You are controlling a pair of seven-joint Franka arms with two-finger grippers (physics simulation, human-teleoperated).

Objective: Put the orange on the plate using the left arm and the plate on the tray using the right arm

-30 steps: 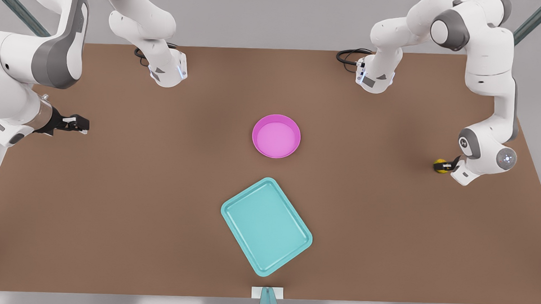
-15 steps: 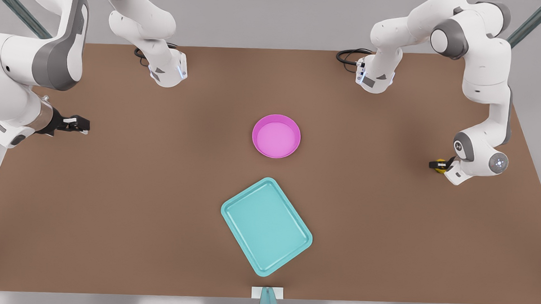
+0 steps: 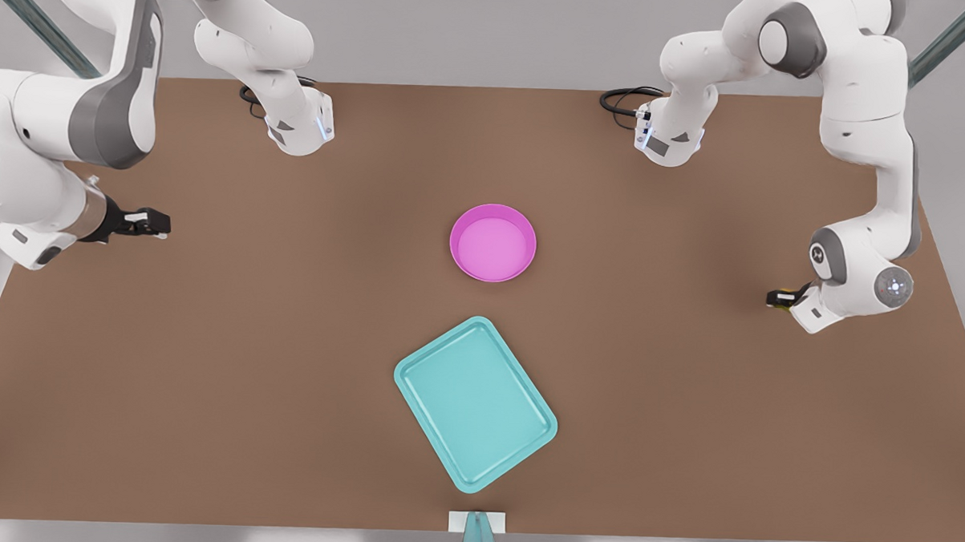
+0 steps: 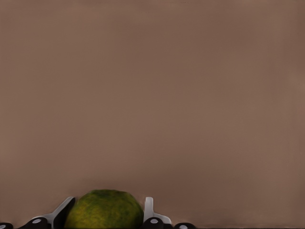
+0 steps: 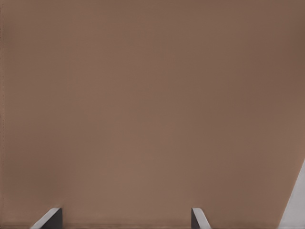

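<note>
left gripper (image 3: 778, 298) fingers (image 4: 148, 210) clamp the orange (image 4: 104, 210) | right gripper (image 3: 157, 224) fingers (image 5: 198, 218) spread, empty

Bare brown table (image 3: 271, 360) lies open between the pink plate (image 3: 493, 243) and each gripper; the teal tray (image 3: 475, 405) sits near the plate, apart from it; the gap between them looks passable, though narrow.
</note>
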